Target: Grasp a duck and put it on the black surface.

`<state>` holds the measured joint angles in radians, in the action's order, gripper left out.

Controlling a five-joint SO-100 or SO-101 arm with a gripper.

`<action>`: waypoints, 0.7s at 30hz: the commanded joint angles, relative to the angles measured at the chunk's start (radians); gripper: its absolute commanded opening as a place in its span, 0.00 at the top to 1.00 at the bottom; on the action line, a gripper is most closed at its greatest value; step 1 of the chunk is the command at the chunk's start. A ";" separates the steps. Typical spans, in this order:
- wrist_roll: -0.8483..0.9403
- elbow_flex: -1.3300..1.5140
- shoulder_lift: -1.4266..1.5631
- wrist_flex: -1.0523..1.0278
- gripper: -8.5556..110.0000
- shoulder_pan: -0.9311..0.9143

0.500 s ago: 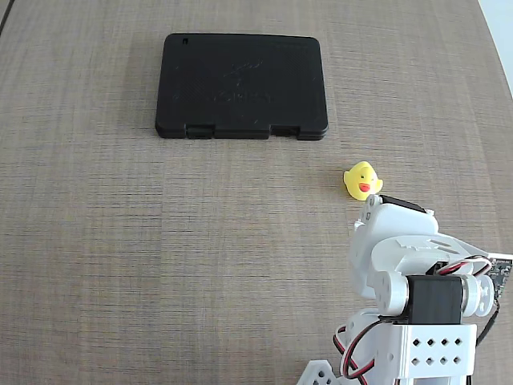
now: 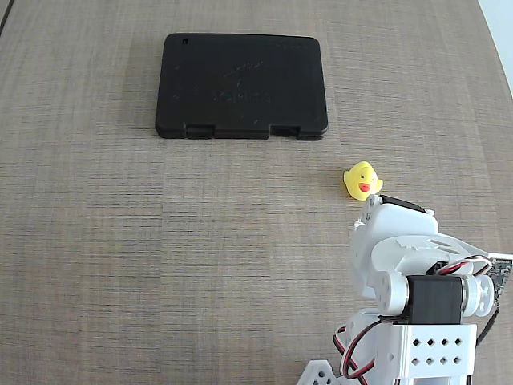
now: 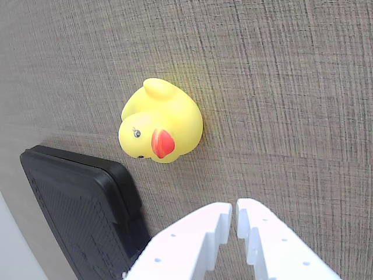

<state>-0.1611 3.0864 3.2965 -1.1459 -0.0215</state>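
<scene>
The yellow duck (image 2: pixel 362 180) with an orange-red beak lies on the wood-grain table, to the lower right of the black surface (image 2: pixel 241 86) and apart from it. In the wrist view the duck (image 3: pixel 162 121) sits upright, just beyond my gripper (image 3: pixel 235 209). The white fingers (image 3: pixel 198 233) are almost together with only a thin slit between them, and they hold nothing. A corner of the black surface (image 3: pixel 76 216) shows at the lower left of the wrist view. In the fixed view the arm's body hides the fingers.
The white arm (image 2: pixel 409 265) with its black motor and red and black wires stands at the lower right of the fixed view, right in front of the duck. The table (image 2: pixel 160 257) is bare wood grain. Its edge shows at the far upper right.
</scene>
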 commanded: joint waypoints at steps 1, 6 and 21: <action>-0.003 -0.011 0.064 -0.002 0.93 0.003; -0.003 -0.008 0.066 0.011 0.93 0.005; 0.011 -0.133 -0.342 0.178 0.79 0.051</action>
<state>-0.1580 3.0434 3.1861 -1.0354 0.0046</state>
